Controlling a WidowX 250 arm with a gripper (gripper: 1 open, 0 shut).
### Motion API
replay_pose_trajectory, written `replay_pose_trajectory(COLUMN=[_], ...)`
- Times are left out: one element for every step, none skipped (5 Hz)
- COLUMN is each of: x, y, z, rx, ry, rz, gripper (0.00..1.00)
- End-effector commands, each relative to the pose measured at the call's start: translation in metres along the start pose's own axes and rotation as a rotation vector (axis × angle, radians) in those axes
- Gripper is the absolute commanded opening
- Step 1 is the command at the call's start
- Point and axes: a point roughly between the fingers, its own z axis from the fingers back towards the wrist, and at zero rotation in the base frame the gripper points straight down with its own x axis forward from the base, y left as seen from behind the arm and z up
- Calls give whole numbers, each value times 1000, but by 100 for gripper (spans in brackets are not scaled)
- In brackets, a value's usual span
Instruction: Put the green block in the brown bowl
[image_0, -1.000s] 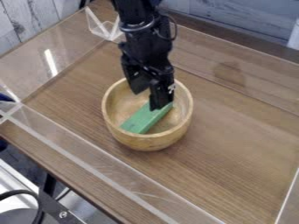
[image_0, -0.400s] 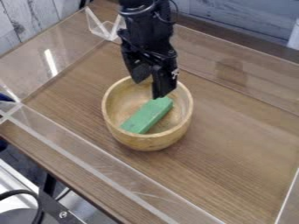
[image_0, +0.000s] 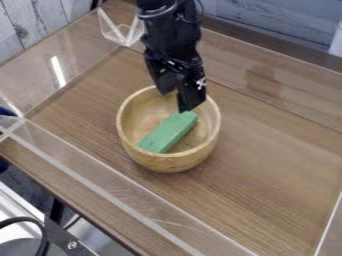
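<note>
Gripper: gripper (image_0: 187, 95) hangs above the far rim of the bowl, pointing steeply down, its jaws apart and nothing between them.
Green block: green block (image_0: 171, 131) lies inside the bowl, slanted across the hollow, one end low toward the near wall, the other raised against the far-right wall just under the gripper.
Contact: the fingertips stand clear of the block; a gap shows between them, so it rests on its own.
Brown bowl: brown bowl (image_0: 147, 150) sits upright on the wooden surface (image_0: 267, 150), near the middle of the clear-walled enclosure.
Done: the block is in the bowl and let go, which is what the task asks.
Left: as I judge it, nothing of substance; only drawing the arm away from the bowl so the placement stands alone.
Risk: slight. The block leans rather than lies flat, but the thick walls should hold it; a careless sideways move of the fingers over the rim could nudge the bowl.
</note>
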Motion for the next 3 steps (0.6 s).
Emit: replay_pose_trajectory(x=[1, 7, 13], y=[4, 7, 10], z=[2, 2, 3], rx=[-9, -10, -12], ry=[-39, -37, -36], rz=[35, 29, 24], gripper=[100, 100, 100])
